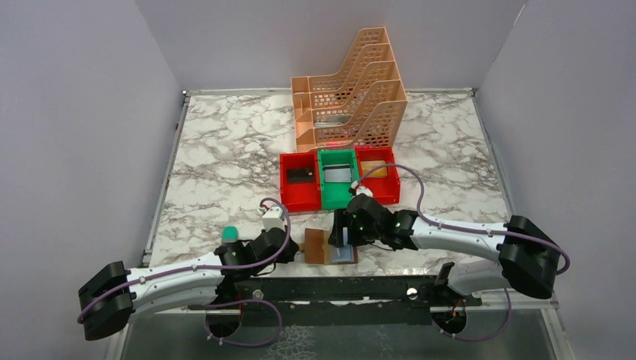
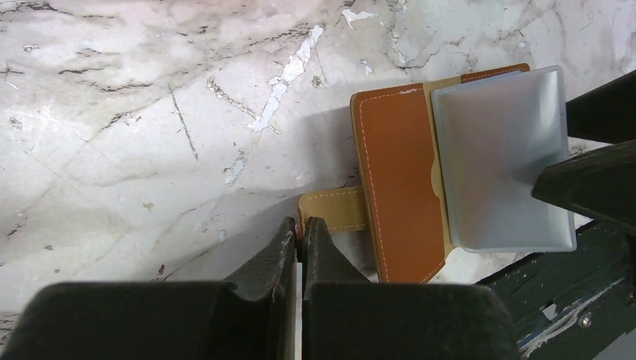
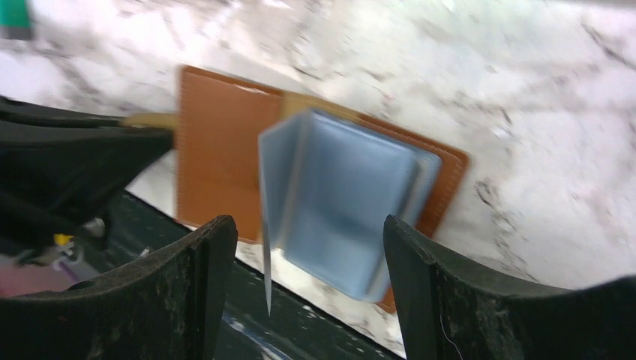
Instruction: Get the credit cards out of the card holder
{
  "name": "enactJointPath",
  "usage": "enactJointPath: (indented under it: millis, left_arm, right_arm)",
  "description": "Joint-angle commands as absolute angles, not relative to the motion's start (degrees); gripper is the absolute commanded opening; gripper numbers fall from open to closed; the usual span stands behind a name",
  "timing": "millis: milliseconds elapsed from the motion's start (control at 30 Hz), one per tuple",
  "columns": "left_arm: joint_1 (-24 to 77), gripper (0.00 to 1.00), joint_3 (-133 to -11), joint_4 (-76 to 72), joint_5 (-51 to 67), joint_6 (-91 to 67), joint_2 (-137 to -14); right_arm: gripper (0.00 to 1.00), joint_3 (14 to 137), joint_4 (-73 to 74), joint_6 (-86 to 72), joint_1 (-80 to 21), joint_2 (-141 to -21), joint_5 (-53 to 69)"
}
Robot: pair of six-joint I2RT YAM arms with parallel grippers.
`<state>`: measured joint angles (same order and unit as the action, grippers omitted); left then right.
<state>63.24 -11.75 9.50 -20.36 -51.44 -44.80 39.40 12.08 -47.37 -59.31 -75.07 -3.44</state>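
left gripper (image 2: pixel 301 229) sits lowest in the top view, near the bench's (image 1: pixel 225 150) front edge. its jaws are fully closed, pinching the tan snap tab (image 2: pixel 337 210) of the card holder (image 2: pixel 397 180). the holder lies open and flat on the bench at bottom centre of the top view, brown leather up, just behind the dark front rail.

a translucent plastic sleeve (image 2: pixel 499 157) stands tilted up off the holder's right half. in the right wrist view that area is blurred. i see several grey-blue leaves there and can't separate cards from pocket.

right gripper (image 3: pixel 309 225) is just beyond the holder, over that same half. its jaws are spread wide, one finger on each side of the grey-blue stack, gripping nothing that i can see. from the left wrist view one finger tip overlaps the sleeve's right edge, but i can't tell if it touches.

further up the frame are three bins in a row: red bin (image 1: pixel 298 184), green bin (image 1: pixel 337 180), second red bin (image 1: pixel 379 176). behind them, top centre, is an orange file rack (image 1: pixel 352 90).
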Motion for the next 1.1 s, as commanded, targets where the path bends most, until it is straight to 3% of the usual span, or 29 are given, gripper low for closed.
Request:
enactJointPath:
  millis: [0,267,900,1067]
  left_arm:
    - [63.4,0.0,-11.1,8.5,-18.9,-50.7,-44.8]
    - [63.4,0.0,-11.4,8.3,-18.6,-50.5,-45.9]
    - [63.4,0.0,-12.0,8.4,-18.3,-50.3,-46.5]
    - [63.4,0.0,-11.9,7.8,-18.5,-50.2,-47.2]
  right_arm:
    - [0.76,35.6,11.5,-50.1,-59.7,-73.2,-6.4]
    - [0.68,34.8,8.0,-49.3,-59.7,-74.9,-2.6]
    - [0.73,36.4,12.4,-49.0,-59.6,-74.6,-3.9]
    - [0.7,36.4,11.7,-48.6,-59.6,-74.5,-2.6]
